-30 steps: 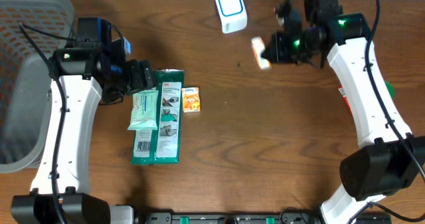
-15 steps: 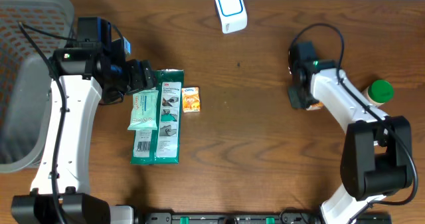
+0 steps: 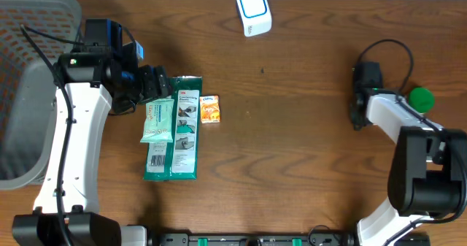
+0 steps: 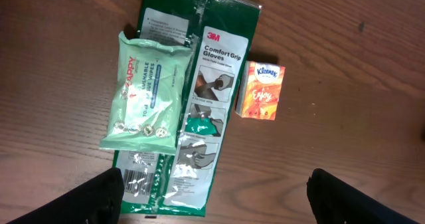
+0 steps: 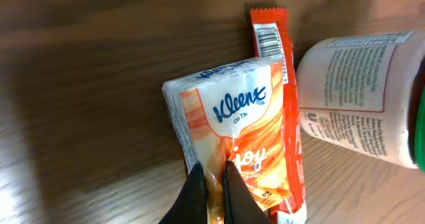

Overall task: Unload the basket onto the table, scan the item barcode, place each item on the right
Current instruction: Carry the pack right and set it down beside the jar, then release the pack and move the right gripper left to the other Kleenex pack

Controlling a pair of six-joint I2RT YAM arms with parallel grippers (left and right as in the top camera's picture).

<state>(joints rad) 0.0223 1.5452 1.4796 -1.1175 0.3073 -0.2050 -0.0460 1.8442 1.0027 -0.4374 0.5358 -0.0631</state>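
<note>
Right hand (image 5: 214,171) is down low on the right side of the brown surface (image 5: 86,84). Its two fingers are pinched tight together on the bottom part of a tissue pack (image 5: 232,124). The pack is white and orange with a blue name on it, and it seems to lie on the wood. A thin red wrapper (image 5: 272,38) touches the pack's side, and a barcode shows at its far end. Just beside that lies a white bottle (image 5: 358,98) with a green cap (image 3: 420,98).

Over on the other side, the left hand (image 4: 216,177) is open wide and holds nothing. Its two dark fingers (image 4: 99,201) hang above a pile of packs. A light green wipes pack (image 4: 146,91) lies on top of a long dark green glove pack (image 4: 206,64). Another small tissue pack (image 4: 260,99) lies just beside the glove pack, touching it.

Far back, at the edge of the surface, stands the white scanner (image 3: 253,10) with a blue square on it. It is well apart from both hands. A grey basket (image 3: 29,27) sits at the far left.
</note>
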